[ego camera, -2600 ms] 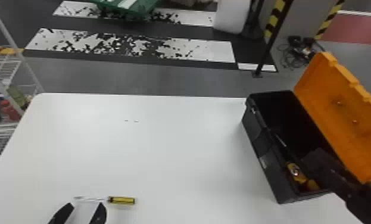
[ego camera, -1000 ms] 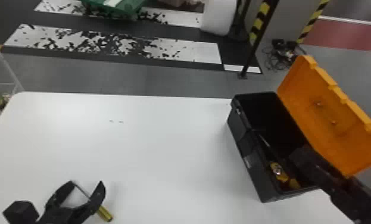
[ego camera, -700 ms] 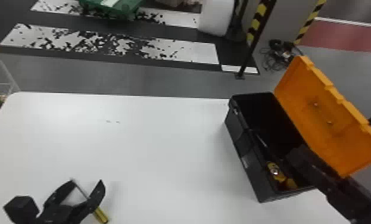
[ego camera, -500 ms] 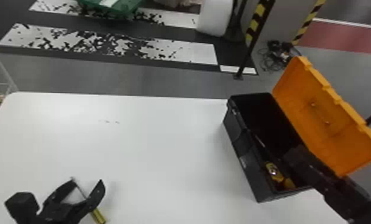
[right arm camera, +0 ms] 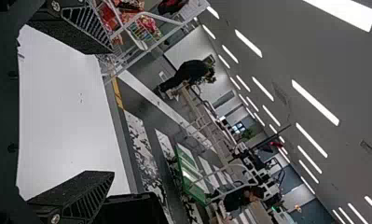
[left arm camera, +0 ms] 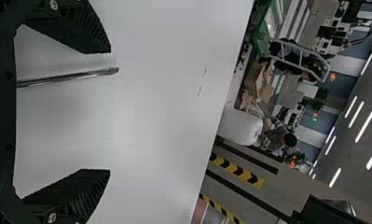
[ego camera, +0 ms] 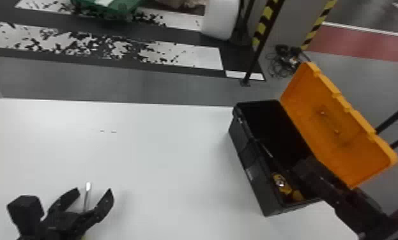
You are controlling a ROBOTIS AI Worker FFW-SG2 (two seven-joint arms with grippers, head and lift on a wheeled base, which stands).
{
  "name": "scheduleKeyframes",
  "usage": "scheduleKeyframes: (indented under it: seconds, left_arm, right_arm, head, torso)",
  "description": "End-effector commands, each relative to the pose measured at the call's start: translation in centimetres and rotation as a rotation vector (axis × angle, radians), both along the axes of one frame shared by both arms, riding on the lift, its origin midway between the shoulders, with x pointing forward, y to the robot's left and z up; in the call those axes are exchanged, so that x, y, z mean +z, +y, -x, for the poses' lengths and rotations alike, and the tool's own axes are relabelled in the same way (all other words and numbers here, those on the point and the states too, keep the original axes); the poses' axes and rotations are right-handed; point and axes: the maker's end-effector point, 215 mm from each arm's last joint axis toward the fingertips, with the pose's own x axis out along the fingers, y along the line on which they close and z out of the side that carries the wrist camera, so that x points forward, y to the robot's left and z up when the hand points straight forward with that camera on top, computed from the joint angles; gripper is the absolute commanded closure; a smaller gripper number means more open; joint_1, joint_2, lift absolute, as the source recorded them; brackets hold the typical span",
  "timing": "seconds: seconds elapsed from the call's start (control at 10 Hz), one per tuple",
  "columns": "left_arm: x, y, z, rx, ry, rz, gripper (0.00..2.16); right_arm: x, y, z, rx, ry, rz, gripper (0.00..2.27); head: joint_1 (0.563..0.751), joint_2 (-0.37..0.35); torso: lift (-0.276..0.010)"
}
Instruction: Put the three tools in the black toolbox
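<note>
1. White desk (ego camera: 163,153).
2. Black toolbox (ego camera: 255,180) on it, orange lid (ego camera: 329,127) open.
3. Right pincer (ego camera: 302,167), wide, at the toolbox.
4. Left pincer (ego camera: 94,191), wide, screwdriver (ego camera: 87,199) shaft between its fingers.
5. Yellow tool (ego camera: 281,183) inside the toolbox.

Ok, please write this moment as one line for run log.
left gripper: open around screwdriver shaft | right gripper: open, near toolbox | toolbox: lid up, yellow tool inside

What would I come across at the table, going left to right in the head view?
Left gripper with a screwdriver between its open jaws → black toolbox → its raised orange lid.
</note>
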Motion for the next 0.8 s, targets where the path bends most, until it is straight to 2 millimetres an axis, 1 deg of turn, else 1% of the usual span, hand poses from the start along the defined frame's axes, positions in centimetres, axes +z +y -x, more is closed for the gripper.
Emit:
scheduleKeyframes:
  seconds: [0.0, 0.2, 0.3, 0.4, 0.5, 0.6, 0.7]
  left_arm:
    - [0.6, -0.4, -0.5, -0.013, 0.006, -0.004, 0.08]
    - [2.3, -0.5, -1.1, -0.011, -0.015, -0.013, 0.08]
    - [3.4, -0.6, -1.1, -0.013, -0.017, -0.014, 0.08]
    - [5.0, -0.9, -0.8, -0.015, -0.005, -0.019, 0.08]
    - [6.6, -1.5, 0.0, -0.021, 0.02, -0.023, 0.08]
    - [7.3, -2.3, 1.3, -0.02, 0.077, -0.049, 0.08]
    - [7.3, -2.9, 3.4, -0.03, 0.165, -0.072, 0.08]
  right_arm:
    - [0.0, 0.0, 0.0, 0.0, 0.001, 0.002, 0.08]
    - [-0.1, 0.0, -0.3, 0.0, 0.005, 0.009, 0.08]
    - [-0.1, 0.1, -0.5, 0.005, 0.01, 0.01, 0.08]
    - [-0.3, 0.2, -0.6, 0.008, 0.017, 0.011, 0.08]
    - [-0.4, 0.2, -0.8, 0.007, 0.019, 0.015, 0.08]
    - [-0.5, 0.2, -0.9, 0.006, 0.019, 0.012, 0.08]
    - [-0.5, 0.2, -1.1, 0.006, 0.016, 0.009, 0.08]
  head:
    - [0.695, -0.218]
    - [0.695, -0.221]
    - [0.695, -0.221]
    - [0.695, -0.22]
    - [0.695, -0.219]
    - [0.695, -0.222]
    - [0.695, -0.232]
  torso:
    - [-0.055]
    - [-0.055]
    - [-0.055]
    - [-0.055]
    - [-0.055]
    - [-0.055]
    - [-0.055]
